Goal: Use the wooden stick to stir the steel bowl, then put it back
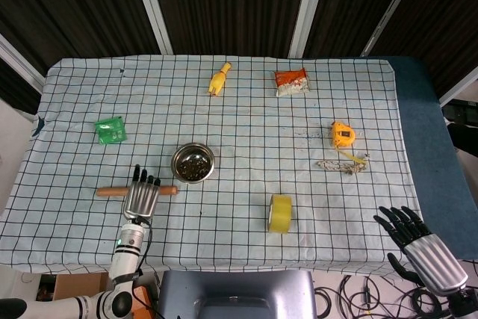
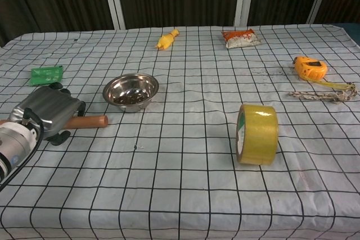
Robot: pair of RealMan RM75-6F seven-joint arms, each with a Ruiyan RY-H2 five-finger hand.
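Reaching was the step in hand, judged from both views: the wooden stick point(image 1: 112, 191) was not yet lifted and no stirring had begun.

Head view:
- Left hand point(image 1: 141, 196) sat lower left of frame, palm down over the stick's middle, fingertips past its far side.
- Stick lay flat on the checked tablecloth point(image 1: 239, 140), running left-right, w/ both ends showing either side of the hand.
- Steel bowl point(image 1: 193, 163) stood just up-right of the hand, near the stick's right end, apart from it; dark bits inside.
- Right hand point(image 1: 418, 243) hung at lower right, off the table edge, fingers spread, holding nothing.
- Other items: green packet point(image 1: 110, 130) at left, yellow toy point(image 1: 219, 79) and snack bag point(image 1: 290, 81) at top, tape measure point(image 1: 343, 134) and rope piece point(image 1: 341, 166) at right, yellow tape roll point(image 1: 280, 213) lower centre.

Chest view:
- Left hand point(image 2: 48, 113) at left edge covered most of the stick point(image 2: 90, 121); only the right end protruded toward the bowl point(image 2: 130, 91).
- Fingers curled down around the stick, but whether they were clamped or merely resting could not be told.
- Right hand not visible.

Next move, as judged: confirm a firm grip, raise the stick, swing its free end up-right into the bowl. Bowl is light and unrestrained, so stir gently or it may slide.
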